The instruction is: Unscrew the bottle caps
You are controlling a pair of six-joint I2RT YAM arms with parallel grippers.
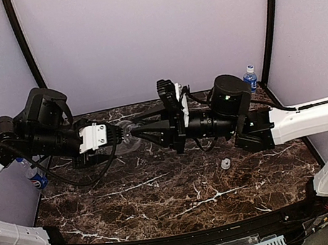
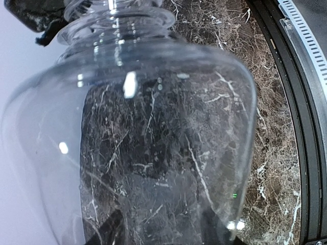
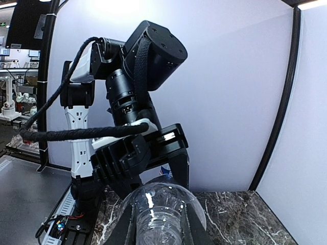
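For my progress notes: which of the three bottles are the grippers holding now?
The clear unlabelled bottle, gripped by left gripper, right gripper part open at its neck. The back-right bottle and the left-edge bottle, both blue-labelled, are in no gripper.

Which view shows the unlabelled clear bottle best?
The left wrist view: the plain bottle fills it, shoulder and neck clear. The top view shows it small, mostly hidden; the right wrist view shows only its top end.

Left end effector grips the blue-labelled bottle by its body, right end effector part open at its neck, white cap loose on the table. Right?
No: the left wrist view shows a plain clear plastic bottle, unlabelled. Rest stands: left end effector on its body, right end effector part open at its neck, round white plastic cap loose on the dark marble table.
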